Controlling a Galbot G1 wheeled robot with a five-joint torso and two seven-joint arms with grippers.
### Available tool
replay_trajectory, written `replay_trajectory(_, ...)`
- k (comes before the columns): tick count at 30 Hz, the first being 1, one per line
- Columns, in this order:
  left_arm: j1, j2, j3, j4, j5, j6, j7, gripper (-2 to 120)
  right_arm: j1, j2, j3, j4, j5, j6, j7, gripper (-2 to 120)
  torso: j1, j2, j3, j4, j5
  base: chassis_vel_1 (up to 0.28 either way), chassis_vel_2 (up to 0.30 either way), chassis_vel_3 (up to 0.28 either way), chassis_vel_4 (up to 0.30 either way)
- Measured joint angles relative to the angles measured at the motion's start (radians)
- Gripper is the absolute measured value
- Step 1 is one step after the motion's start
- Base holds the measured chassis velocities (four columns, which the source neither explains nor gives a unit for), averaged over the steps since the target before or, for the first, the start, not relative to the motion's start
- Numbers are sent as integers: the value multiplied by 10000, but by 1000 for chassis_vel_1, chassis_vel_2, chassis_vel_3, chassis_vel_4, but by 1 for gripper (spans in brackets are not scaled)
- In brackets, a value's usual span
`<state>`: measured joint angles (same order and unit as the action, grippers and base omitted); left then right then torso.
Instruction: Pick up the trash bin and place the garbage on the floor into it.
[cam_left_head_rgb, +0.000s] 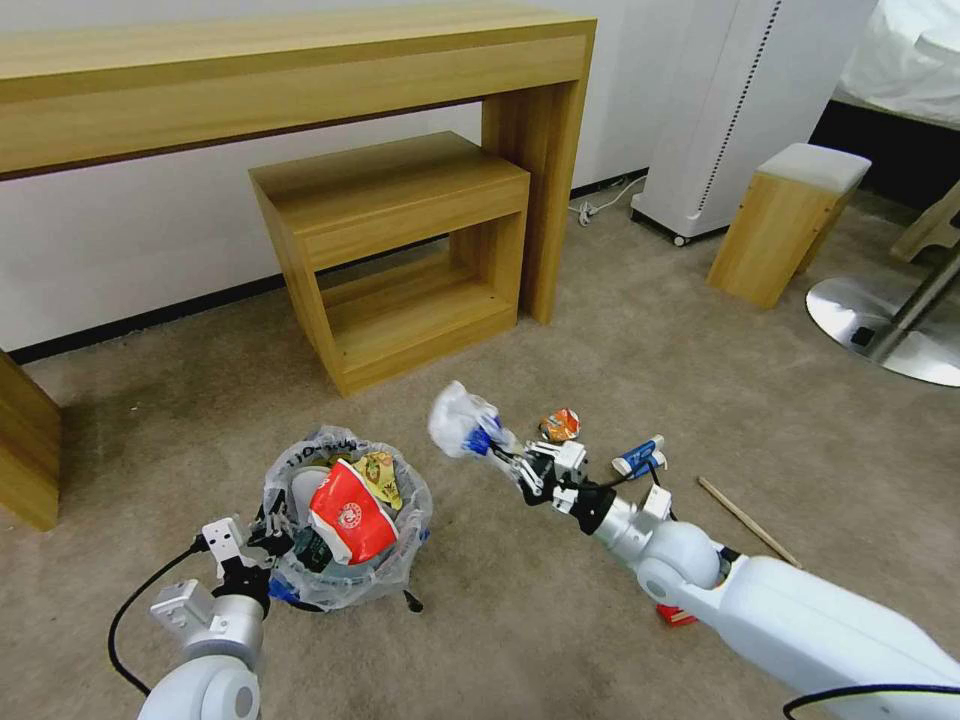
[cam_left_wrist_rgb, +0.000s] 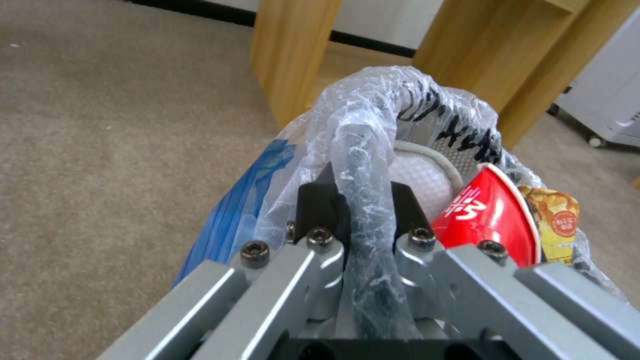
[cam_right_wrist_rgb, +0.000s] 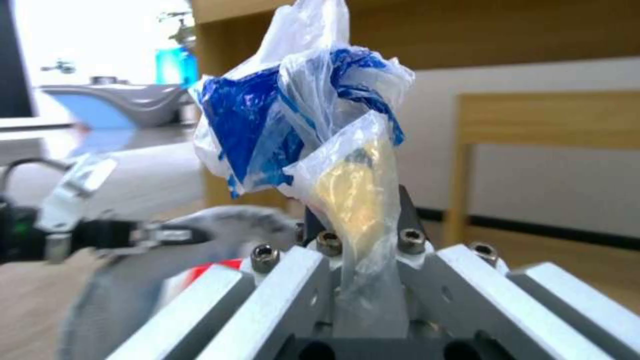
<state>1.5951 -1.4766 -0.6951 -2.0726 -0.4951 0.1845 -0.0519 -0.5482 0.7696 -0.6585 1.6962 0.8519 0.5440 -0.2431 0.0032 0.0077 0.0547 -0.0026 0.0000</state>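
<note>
The trash bin (cam_left_head_rgb: 345, 530) is seen on the beige floor (cam_left_head_rgb: 560, 600) at the lower left of the head view, its clear printed liner bunched over the rim. The left end effector (cam_left_head_rgb: 268, 535) is clamped on the near rim of the bin, with the rolled plastic of the liner pinched between its dark fingers (cam_left_wrist_rgb: 319, 205) in the left wrist view. Inside the bin a red paper cup (cam_left_head_rgb: 350, 515), a yellow snack wrapper (cam_left_head_rgb: 380, 475) and part of a white slipper (cam_left_wrist_rgb: 417, 182) are visible. The right end effector (cam_left_head_rgb: 510, 455) is held just to the right of the bin and above the carpet, closed on a crumpled blue and white plastic wrapper (cam_left_head_rgb: 462, 420), which sticks up beyond its fingertips (cam_right_wrist_rgb: 407, 210). On the floor beside the right arm, an orange crumpled wrapper (cam_left_head_rgb: 559, 425) and a blue-white carton (cam_left_head_rgb: 637, 456) are found close together, a wooden stick (cam_left_head_rgb: 750, 522) lies farther right, and a red packet (cam_left_head_rgb: 675, 615) is partly hidden under the arm. A low wooden shelf unit (cam_left_head_rgb: 395, 250) stands behind the bin.
</note>
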Motion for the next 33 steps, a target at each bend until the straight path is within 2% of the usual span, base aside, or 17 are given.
replay_trajectory(3,149,-56,56,-353,34,52,2,3,703,405,-1074,-286,137,-134,1,0,0,-1,0,5,0,0,0,0,0)
replay_trajectory(7,245,-81,72,-600,43,91,2,3,1045,612,-1667,-480,237,-238,60,0,0,-1,0,3,1,0,0,0,0)
replay_trajectory(10,467,-122,105,-1031,90,109,37,3,1789,1026,-2784,-850,380,-444,237,0,0,0,1,0,2,0,0,0,0)
replay_trajectory(14,709,-146,128,-1365,177,109,96,3,2474,1390,-3557,-969,495,-687,592,0,0,-1,0,2,1,0,0,0,0)
replay_trajectory(33,1049,-137,304,-1827,376,40,247,3,3540,1592,-4790,-177,627,-2334,2918,0,0,-1,0,0,0,0,0,0,0)
